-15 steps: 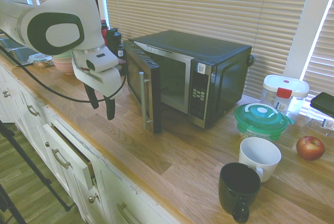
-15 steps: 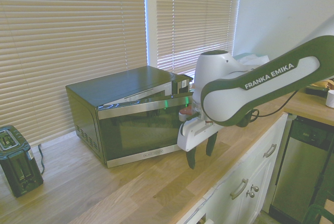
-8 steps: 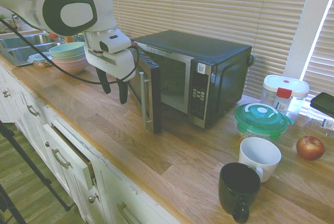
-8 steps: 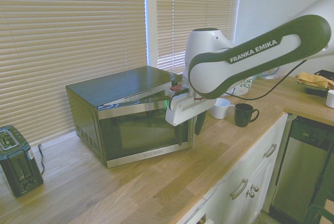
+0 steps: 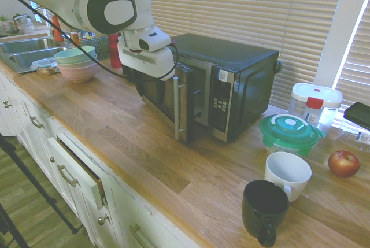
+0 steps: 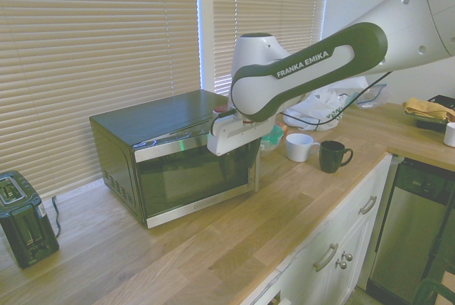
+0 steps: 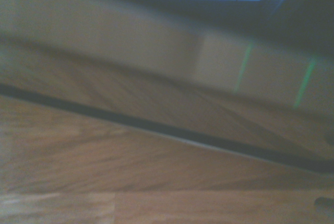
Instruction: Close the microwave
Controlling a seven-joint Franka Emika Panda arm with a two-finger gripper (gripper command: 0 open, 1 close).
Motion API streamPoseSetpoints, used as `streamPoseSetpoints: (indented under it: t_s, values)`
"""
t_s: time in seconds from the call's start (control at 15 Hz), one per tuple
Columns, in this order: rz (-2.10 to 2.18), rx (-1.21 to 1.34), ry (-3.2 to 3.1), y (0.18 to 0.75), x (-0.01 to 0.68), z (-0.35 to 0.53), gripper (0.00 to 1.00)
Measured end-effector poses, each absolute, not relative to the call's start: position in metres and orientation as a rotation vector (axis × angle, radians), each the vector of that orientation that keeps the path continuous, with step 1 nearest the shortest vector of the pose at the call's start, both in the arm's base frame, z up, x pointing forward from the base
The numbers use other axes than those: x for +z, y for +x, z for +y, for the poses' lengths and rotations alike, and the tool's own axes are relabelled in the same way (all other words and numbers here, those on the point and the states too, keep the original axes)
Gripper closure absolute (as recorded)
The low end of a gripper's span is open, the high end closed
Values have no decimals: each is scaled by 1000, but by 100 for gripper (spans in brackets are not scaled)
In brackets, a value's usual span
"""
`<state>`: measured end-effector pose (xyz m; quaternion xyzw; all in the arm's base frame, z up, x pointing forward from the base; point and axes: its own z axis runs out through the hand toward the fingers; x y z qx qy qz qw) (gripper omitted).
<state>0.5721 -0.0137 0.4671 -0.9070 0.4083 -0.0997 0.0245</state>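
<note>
the microwave [image 5: 231,54] stands upright on the wooden surface [image 5: 124,150], against the window blinds [image 5: 243,5]. its door [image 5: 188,109] is partly open, with a gap between door and body on the keypad side. the vertical bar handle [image 5: 177,109] is on the door's outer face, near its free edge.

the gripper [image 5: 150,96] is at the outer side of the door. the fingers [image 5: 160,91] point down and stand apart, beside the handle and not around it; contact with the door cannot be confirmed.

on the keypad side of the microwave are a green-lidded bowl [image 5: 289,133], a white-lidded container [image 5: 316,99], an apple [image 5: 344,163], a white mug [image 5: 284,173] and a black mug [image 5: 263,207]. on the opposite side are stacked bowls [image 5: 78,70] near the sink [image 5: 29,57], and a toaster [image 6: 28,223]. below, a drawer [image 5: 81,173] is pulled out.
</note>
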Motion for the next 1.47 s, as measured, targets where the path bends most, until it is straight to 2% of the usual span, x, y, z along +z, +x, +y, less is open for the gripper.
streamPoseSetpoints:
  t_s: [0.4, 0.73, 1.2, 1.47]
  values:
    - [1309, -356, -2786, 635, 477, -44, 0]
    - [1331, -294, -2804, 662, 477, -50, 0]
    - [1266, -301, -2834, 662, 475, -35, 0]
    - [1182, -326, -2847, 637, 455, 1, 0]
